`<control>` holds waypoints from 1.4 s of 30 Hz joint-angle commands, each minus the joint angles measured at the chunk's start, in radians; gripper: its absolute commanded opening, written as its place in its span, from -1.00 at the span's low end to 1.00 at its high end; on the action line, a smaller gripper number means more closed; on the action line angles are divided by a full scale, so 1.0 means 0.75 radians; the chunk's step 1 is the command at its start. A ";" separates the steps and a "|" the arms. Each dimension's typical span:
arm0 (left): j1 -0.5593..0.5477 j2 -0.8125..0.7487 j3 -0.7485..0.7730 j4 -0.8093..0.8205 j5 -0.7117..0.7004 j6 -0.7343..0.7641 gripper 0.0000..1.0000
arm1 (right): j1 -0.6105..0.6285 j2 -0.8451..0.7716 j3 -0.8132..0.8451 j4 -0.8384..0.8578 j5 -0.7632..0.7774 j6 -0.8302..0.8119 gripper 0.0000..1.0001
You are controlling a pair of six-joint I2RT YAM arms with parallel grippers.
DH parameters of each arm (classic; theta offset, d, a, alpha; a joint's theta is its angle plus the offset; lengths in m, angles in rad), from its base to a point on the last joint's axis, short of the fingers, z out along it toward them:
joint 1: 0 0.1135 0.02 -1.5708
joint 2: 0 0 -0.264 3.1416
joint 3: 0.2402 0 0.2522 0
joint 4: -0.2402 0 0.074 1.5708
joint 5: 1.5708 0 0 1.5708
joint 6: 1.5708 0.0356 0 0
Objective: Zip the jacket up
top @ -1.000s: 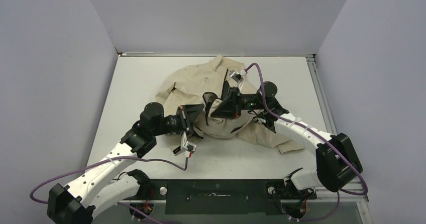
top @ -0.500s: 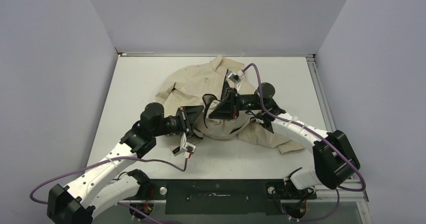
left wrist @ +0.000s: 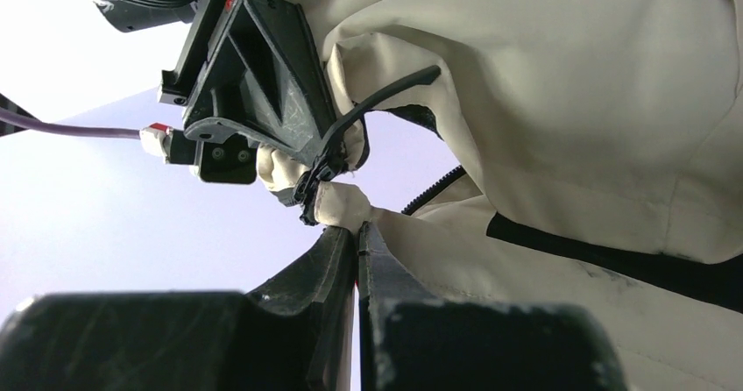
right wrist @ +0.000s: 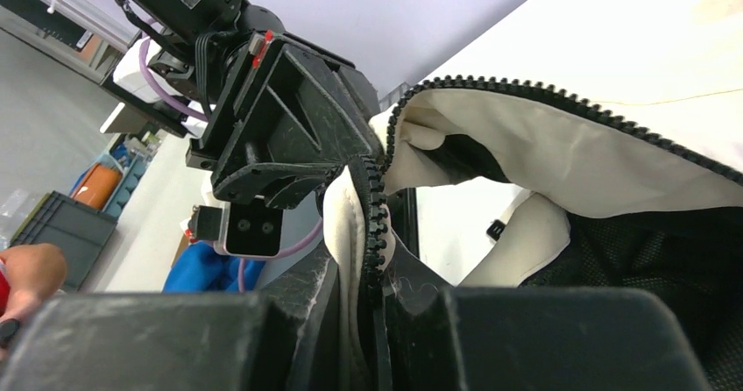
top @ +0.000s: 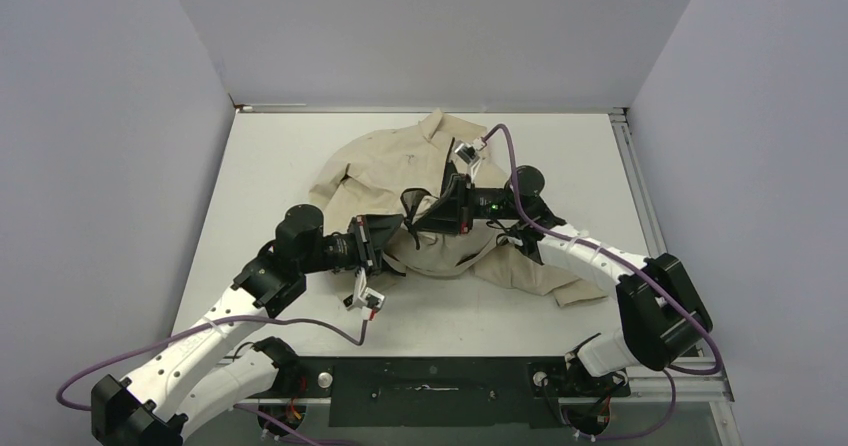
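From above, the jacket [top: 400,161] lies crumpled in the middle of the table [top: 270,166], beige side up, with one part trailing toward the near right. Both arms reach in over its middle. The left gripper [top: 390,241] comes from the left and the right gripper [top: 425,216] from the right, their tips close together at a lifted fold where black lining shows. How far either claw is open cannot be told from here.

In the left wrist view, the left claw's two fingers [left wrist: 337,259] are pressed together with almost no gap, pinching a small beige corner of the jacket's edge. Just beyond that corner a short run of black zipper teeth [left wrist: 434,189] curves away to the right. The right gripper's black body sits close above on the left, touching the same bunched cloth, and a black cord [left wrist: 385,93] loops past it.

In the right wrist view, the right claw is clamped shut on the jacket's edge, the toothed zipper tape standing up between its fingers. The teeth then arc away to the right above black mesh lining [right wrist: 666,259]. The left gripper sits just beyond on the left.
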 commanded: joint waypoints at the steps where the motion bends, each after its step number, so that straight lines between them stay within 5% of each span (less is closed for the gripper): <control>1: -0.003 -0.004 0.061 -0.117 0.065 0.053 -1.00 | 0.066 -0.007 0.008 0.220 0.014 0.043 -0.89; 12: -0.003 0.000 0.068 -0.147 0.031 0.086 -1.00 | 0.052 -0.089 0.005 -0.129 0.021 -0.088 -0.89; 21: -0.005 -0.011 0.085 -0.232 0.085 0.149 -1.00 | 0.048 -0.035 0.012 -0.101 0.126 0.077 -0.89; 28: -0.005 -0.002 0.086 -0.265 0.068 0.183 -1.00 | 0.070 -0.071 0.021 -0.184 0.100 0.062 -0.89; 32: -0.005 -0.009 0.083 -0.276 0.047 0.190 -1.00 | 0.055 -0.110 0.051 -0.443 0.147 -0.055 -0.89; 42: -0.013 -0.004 0.079 -0.286 0.051 0.203 -1.00 | 0.075 -0.135 0.048 -0.452 0.089 -0.034 -0.89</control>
